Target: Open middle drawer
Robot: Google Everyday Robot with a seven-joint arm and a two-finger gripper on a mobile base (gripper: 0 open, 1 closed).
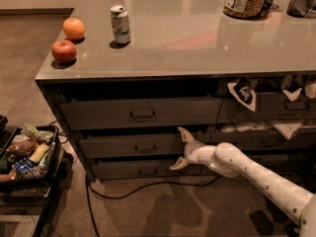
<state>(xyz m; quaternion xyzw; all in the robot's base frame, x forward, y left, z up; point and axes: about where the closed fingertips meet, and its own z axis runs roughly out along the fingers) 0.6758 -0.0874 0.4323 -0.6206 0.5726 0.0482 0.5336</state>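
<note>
Rigid metal middle drawer (113,146), likely slides with some drag; hook the small centre handle (143,146). At its right end sits the gripper (181,149), fingers (184,134) spread wide, holding nothing.

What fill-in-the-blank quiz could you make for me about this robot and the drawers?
1. The gripper hangs by the middle drawer, at its right end in the picture, with its fingers ____ (open or shut).
2. The drawer's small handle is ____ by the gripper (held or untouched).
3. The soda can on the countertop stands ____ (upright or tipped over).

Missing words: open; untouched; upright.
</note>
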